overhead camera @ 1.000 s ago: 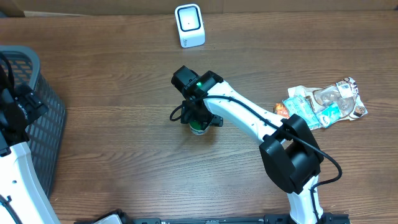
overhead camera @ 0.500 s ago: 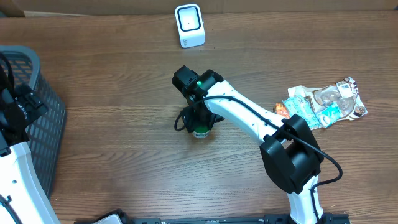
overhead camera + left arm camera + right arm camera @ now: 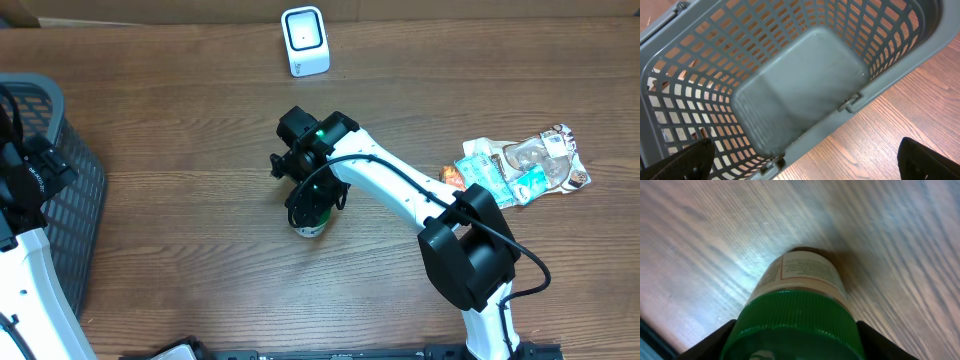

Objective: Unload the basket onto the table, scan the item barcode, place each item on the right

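Note:
The item is a small jar with a green ribbed cap (image 3: 795, 315) and a pale label (image 3: 802, 270). In the overhead view the jar (image 3: 308, 223) leans at mid-table under my right gripper (image 3: 312, 195). In the right wrist view, both black fingers of my right gripper (image 3: 795, 342) press against the sides of the cap. No barcode shows on the visible label. The white scanner (image 3: 305, 40) stands at the table's far edge. Over the grey basket (image 3: 805, 85), my left gripper (image 3: 807, 162) is wide open and holds nothing.
The grey slatted basket (image 3: 70, 190) sits at the left edge with the left arm above it. A heap of snack packets (image 3: 520, 165) lies at the right. Bare wood lies between the jar and the scanner.
The right fingers have closed in on the jar's cap. The jar has shifted a little left and toward the front and now leans. The left arm has not moved.

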### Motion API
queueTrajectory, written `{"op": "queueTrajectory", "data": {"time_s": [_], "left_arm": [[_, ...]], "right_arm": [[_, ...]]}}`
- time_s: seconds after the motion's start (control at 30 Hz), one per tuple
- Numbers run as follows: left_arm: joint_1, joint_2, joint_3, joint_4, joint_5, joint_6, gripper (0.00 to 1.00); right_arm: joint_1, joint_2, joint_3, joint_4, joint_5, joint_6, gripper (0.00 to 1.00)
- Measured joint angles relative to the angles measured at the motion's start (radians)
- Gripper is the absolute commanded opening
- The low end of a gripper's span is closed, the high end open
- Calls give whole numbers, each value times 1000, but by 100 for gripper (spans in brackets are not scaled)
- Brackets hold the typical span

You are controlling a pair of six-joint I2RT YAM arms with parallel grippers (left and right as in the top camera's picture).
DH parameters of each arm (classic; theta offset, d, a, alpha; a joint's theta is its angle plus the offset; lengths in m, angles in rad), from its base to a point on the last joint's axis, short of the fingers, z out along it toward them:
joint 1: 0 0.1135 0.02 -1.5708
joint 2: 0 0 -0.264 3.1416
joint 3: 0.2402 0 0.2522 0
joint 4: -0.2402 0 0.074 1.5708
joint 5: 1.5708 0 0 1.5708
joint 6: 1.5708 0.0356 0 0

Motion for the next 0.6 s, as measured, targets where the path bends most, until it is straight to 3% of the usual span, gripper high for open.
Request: {"op": "queueTrajectory", "data": {"time_s": [0.33,0.6], "left_arm": [[0,0,0,0,0,0,99],[0,0,0,0,0,0,100]], "right_arm": [[-29,-3,34,-30,-347,5,61],[-235,-87,47,-38,-701,-49,62]]}}
